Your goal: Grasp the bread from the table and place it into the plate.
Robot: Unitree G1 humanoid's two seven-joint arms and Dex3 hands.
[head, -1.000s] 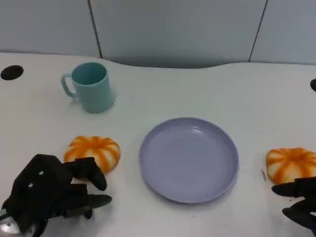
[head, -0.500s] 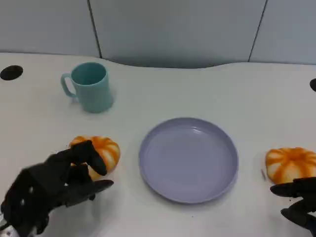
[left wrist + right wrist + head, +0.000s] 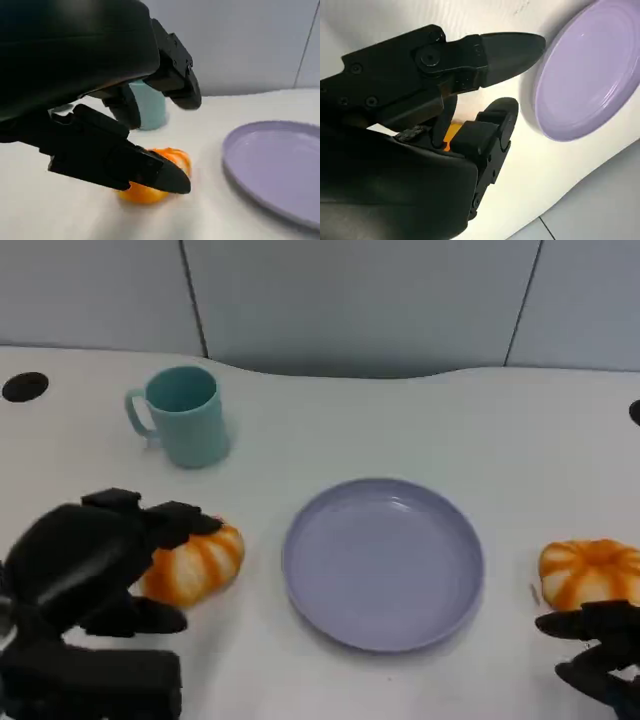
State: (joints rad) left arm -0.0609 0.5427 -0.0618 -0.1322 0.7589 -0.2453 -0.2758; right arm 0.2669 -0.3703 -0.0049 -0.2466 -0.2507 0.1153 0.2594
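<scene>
"What is the left hand doing?"

"Its fingers are spread around the bread — over it, not squeezing yet. The bread sits on the table, beside the purple plate."

"And the right hand?"

"Loose, holding nothing, near another bread."

"So nothing is on the plate?"

"Nothing — grabbing and moving are both left."

Head view overlooks the table; wrist views share the plate.
</scene>
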